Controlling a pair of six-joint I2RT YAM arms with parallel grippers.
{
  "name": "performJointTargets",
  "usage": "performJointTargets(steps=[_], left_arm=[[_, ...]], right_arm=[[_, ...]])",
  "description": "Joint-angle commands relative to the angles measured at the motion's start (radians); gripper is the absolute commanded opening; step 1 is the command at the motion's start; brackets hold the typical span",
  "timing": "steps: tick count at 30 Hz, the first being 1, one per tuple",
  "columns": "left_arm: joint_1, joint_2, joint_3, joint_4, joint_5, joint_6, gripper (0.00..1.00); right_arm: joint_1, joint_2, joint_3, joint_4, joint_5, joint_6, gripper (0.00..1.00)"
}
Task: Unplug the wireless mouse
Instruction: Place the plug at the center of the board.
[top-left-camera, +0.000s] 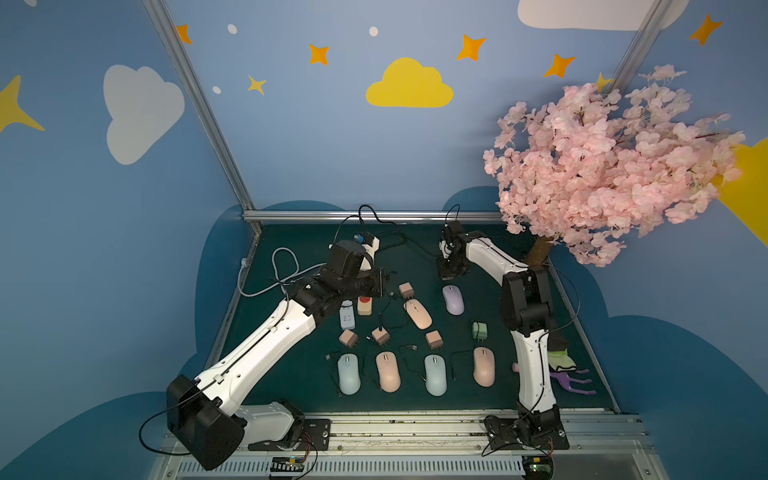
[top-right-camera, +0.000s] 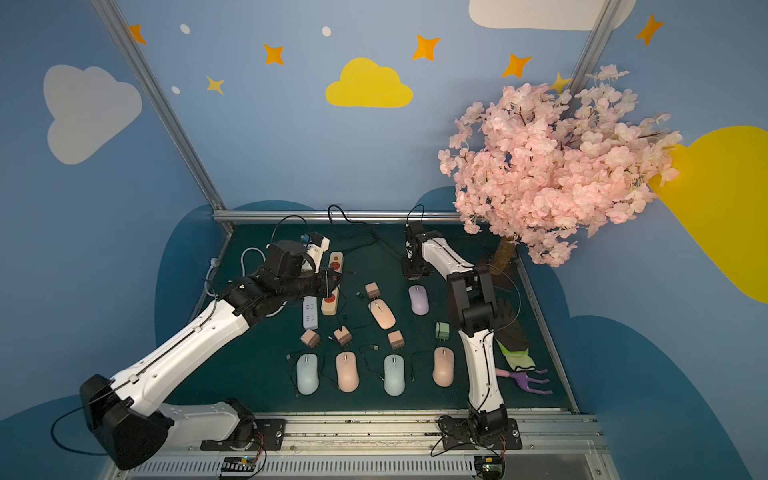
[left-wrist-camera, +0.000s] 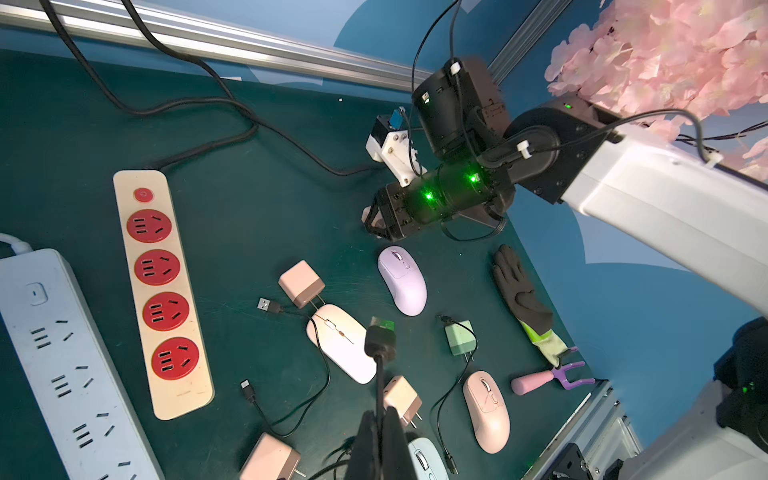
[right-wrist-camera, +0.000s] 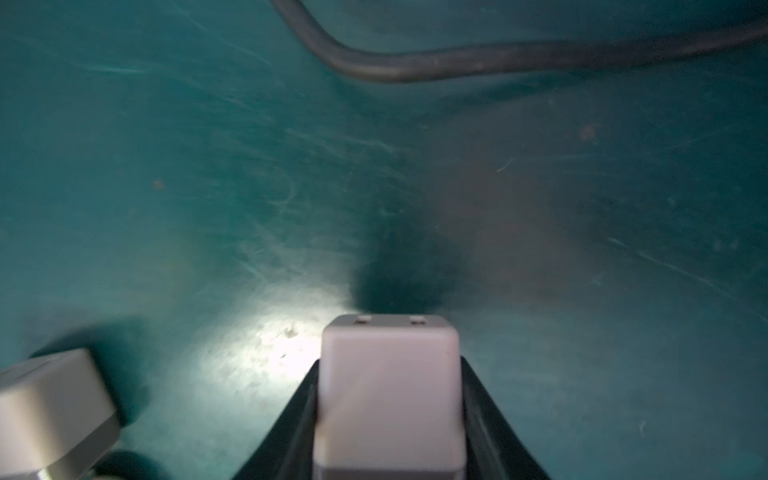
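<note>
**Both grippers loaded**

Lilac mouse (top-left-camera: 453, 300) lies just beside the right gripper (top-left-camera: 451, 274); its wrist view best shows us the pale charger block (right-wrist-camera: 390, 395), perhaps lilac, clamped there. Left wrist view: left gripper (left-wrist-camera: 378, 419) pinches a black cable (left-wrist-camera: 379, 382), plug (left-wrist-camera: 380, 332) free.

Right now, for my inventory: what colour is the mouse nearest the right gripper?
The mouse is lilac, clearest in the left wrist view.

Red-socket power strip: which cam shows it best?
Left wrist: the whole power strip shows, all four red sockets and the switch. In both top views the left arm covers part of the strip. The right wrist view does not show it.
</note>
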Motion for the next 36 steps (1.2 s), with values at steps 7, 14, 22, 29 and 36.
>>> performJointTargets(steps=[7, 14, 22, 29, 36], left_arm=[[0.001, -0.009, 0.006, -0.024, -0.013, 0.003, 0.04], [0.001, -0.023, 0.001, -0.035, -0.023, 0.001, 0.04], [0.003, -0.033, 0.009, -0.034, -0.019, -0.011, 0.04], [0.001, -0.006, 0.077, -0.006, -0.002, -0.045, 0.04], [-0.012, 0.080, 0.151, 0.081, -0.030, -0.129, 0.04]], right_arm=[[-0.007, 0.124, 0.184, -0.092, -0.017, -0.029, 0.18], [-0.007, 0.152, 0.196, -0.104, -0.024, -0.019, 0.44], [-0.007, 0.095, 0.198, -0.103, -0.042, -0.012, 0.62], [0.017, -0.138, 0.057, -0.052, -0.024, 0.029, 0.62], [0.072, -0.592, -0.435, 0.169, 0.037, 0.192, 0.62]])
